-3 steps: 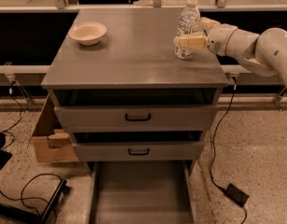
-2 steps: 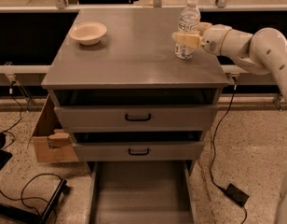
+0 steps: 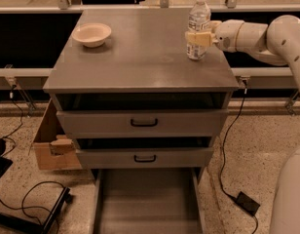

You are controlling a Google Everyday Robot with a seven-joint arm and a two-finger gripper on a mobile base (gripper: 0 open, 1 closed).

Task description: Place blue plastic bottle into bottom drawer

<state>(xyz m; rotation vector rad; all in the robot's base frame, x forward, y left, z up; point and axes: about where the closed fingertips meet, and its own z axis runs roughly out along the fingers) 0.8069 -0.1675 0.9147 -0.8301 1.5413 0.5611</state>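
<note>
Desk [image 3: 140, 65]: grey cabinet top, above two upper drawers with black handles.
Bottom drawer [image 3: 147, 201]: pulled out at floor level, a wide shallow grey tray.
Arm [image 3: 281, 35]: white, reaching in from the right over the desk's rear right corner.
Bowl [image 3: 91, 34]: pale, on the desk's rear left, well apart from the bottle.
Blue plastic bottle [image 3: 199, 17]: upright on the desk's rear right, long axis vertical, white cap pointing up; clear body with a white-and-bluish label round its middle.
Gripper [image 3: 195, 38]: tan, at label height, lying across the bottle's front.
Jaws: closing on the bottle.
</note>
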